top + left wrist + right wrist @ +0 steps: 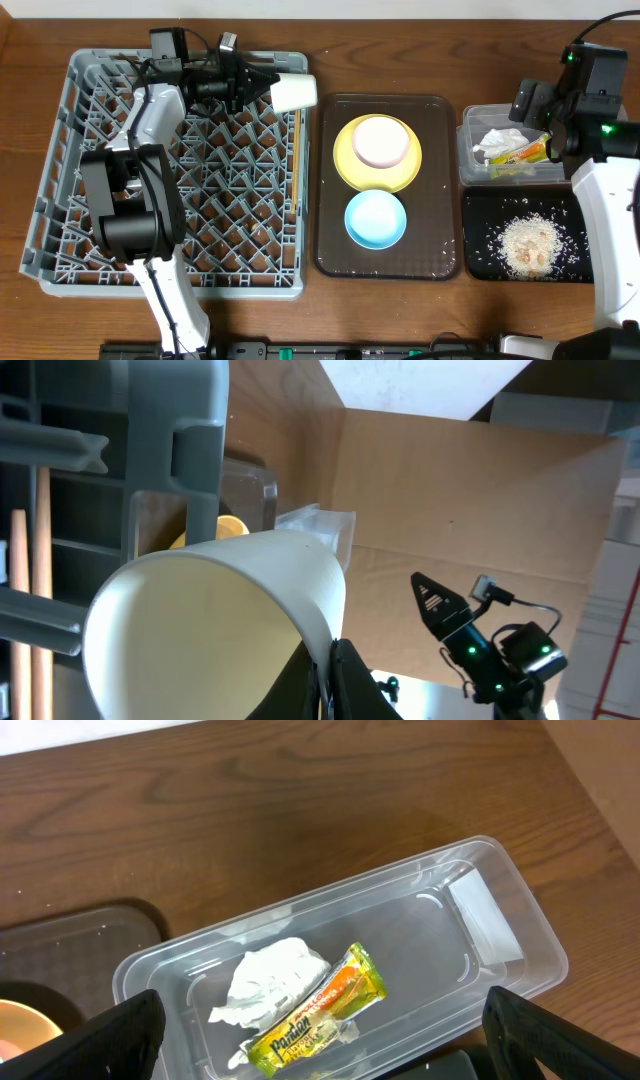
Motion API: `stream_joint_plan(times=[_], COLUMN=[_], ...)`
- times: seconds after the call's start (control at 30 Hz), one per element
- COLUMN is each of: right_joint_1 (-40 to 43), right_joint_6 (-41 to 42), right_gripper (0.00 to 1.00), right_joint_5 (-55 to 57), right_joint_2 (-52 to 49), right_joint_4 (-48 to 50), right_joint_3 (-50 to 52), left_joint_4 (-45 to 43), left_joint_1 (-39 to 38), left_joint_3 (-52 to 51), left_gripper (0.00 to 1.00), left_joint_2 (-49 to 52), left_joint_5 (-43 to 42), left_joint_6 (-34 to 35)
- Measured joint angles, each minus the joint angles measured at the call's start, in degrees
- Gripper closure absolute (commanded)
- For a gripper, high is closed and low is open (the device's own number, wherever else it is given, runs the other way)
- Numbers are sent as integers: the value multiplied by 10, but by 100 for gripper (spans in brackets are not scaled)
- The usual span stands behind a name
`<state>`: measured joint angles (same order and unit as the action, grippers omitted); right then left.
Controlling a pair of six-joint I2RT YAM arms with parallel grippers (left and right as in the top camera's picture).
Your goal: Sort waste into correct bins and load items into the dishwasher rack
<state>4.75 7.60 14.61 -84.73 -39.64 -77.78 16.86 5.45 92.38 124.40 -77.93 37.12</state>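
My left gripper [262, 86] is shut on the wall of a white cup [294, 92], holding it on its side over the far right corner of the grey dishwasher rack [60, 150]. In the left wrist view the fingers [350, 685] pinch the rim of the cup [200, 620], and the thin wooden chopsticks [42, 560] show inside the rack. On the brown tray are a yellow plate [345, 165] carrying a cream cup [381, 142], and a blue bowl [375, 218]. My right gripper [330, 1025] hangs open above the clear tub [520, 910], which holds the tissue [272, 978] and the wrapper [318, 1010].
The brown serving tray [330, 200] lies between the rack and the bins. The black tray [478, 255] at the front right holds pale crumbs [528, 243]. The clear tub [472, 165] sits just behind it. A cardboard wall stands to the right of the table.
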Motion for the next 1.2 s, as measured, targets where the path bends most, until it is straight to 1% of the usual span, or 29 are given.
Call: stream_joint_plan(times=[0.2, 0.23, 0.27, 0.33, 0.43, 0.47, 0.53, 0.57, 0.67, 0.73, 0.9, 1.03, 1.2], right_joint_1=[0, 0, 0, 0, 0, 0, 0, 0, 0, 0, 0, 0, 0], right_joint_6=[0, 0, 0, 0, 0, 0, 0, 0, 0, 0, 0, 0, 0], right_gripper=[1, 1, 1, 1, 1, 1, 1, 1, 1, 1, 1, 1, 1], right_joint_5=[0, 0, 0, 0, 0, 0, 0, 0, 0, 0, 0, 0, 0], right_joint_2=[0, 0, 0, 0, 0, 0, 0, 0, 0, 0, 0, 0, 0], right_joint_4=[0, 0, 0, 0, 0, 0, 0, 0, 0, 0, 0, 0, 0], right_joint_3=[0, 0, 0, 0, 0, 0, 0, 0, 0, 0, 0, 0, 0], left_joint_4=[3, 10, 20, 42, 52, 52, 52, 54, 59, 59, 56, 59, 57], left_joint_1=[0, 0, 0, 0, -1, 0, 0, 0, 0, 0, 5, 6, 23], left_joint_3=[0, 0, 0, -1, -2, -2, -2, -2, -8, -10, -10, -10, -10], left_gripper=[83, 77, 76, 74, 73, 71, 67, 63, 57, 51, 29, 25, 24], left_joint_2=[-1, -1, -1, -1, -2, -2, -2, -2, -1, 0, 0, -14, -78], left_joint_5=[14, 21, 30, 60, 91, 99, 113, 122, 139, 147, 147, 150, 217], left_joint_6=[-31, -35, -40, -53, -71, -75, -82, -86, -94, -99, -103, -99, -100])
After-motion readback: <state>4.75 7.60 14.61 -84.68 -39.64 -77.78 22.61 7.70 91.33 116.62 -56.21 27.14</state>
